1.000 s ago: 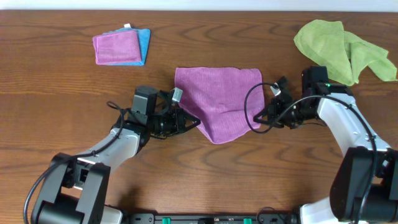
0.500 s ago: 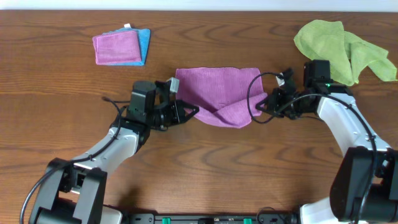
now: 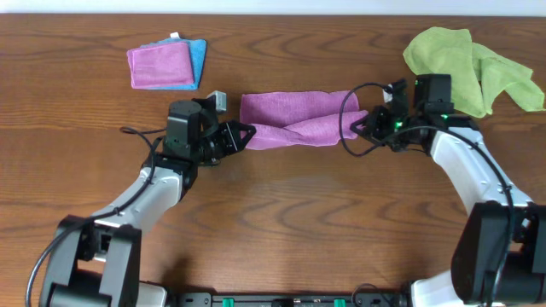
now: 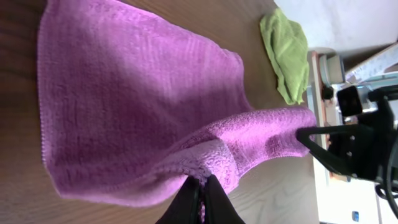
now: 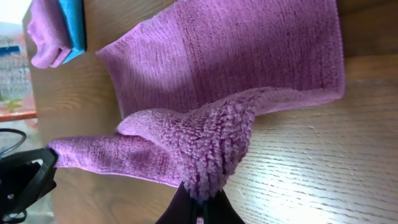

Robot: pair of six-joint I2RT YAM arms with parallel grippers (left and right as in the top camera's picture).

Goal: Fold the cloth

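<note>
Tabletop (image 5: pixel 311 162); cloth (image 5: pixel 217 74) nap, wrist views only

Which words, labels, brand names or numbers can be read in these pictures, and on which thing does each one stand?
No text can be read.
The cloth, the green cloth and the folded purple cloth show no print.
A white tag by the folded purple cloth is too small to read.
</note>
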